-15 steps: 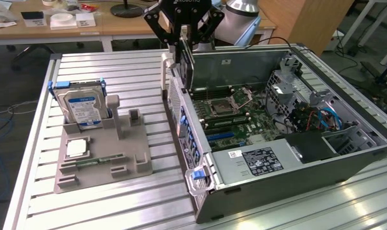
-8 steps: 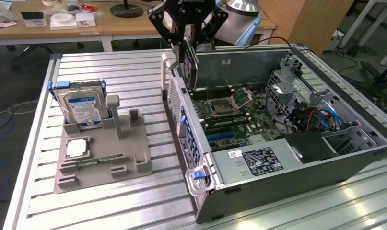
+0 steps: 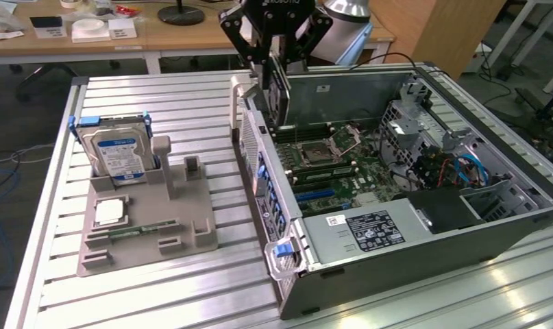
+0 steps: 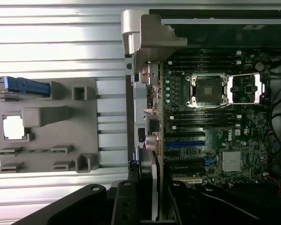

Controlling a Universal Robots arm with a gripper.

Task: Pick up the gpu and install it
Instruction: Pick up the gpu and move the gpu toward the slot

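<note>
The tool [image 3: 278, 65] is pinching the gpu [image 3: 278, 103] by its upper edge, holding it upright and edge-on over the motherboard [image 3: 336, 154] of the open computer case [image 3: 495, 226], at twelve o'clock in the exterior view, with the grey parts holder [image 3: 139, 226] at nine o'clock from the case.

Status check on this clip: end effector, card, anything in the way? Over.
End effector shut on graphics card. Card held upright, edge-down, over open computer case, not seated. No obstruction seen between card and motherboard.

Exterior view high, oblique, wrist view close overhead, both showing motherboard [image 3: 324, 152].
</note>
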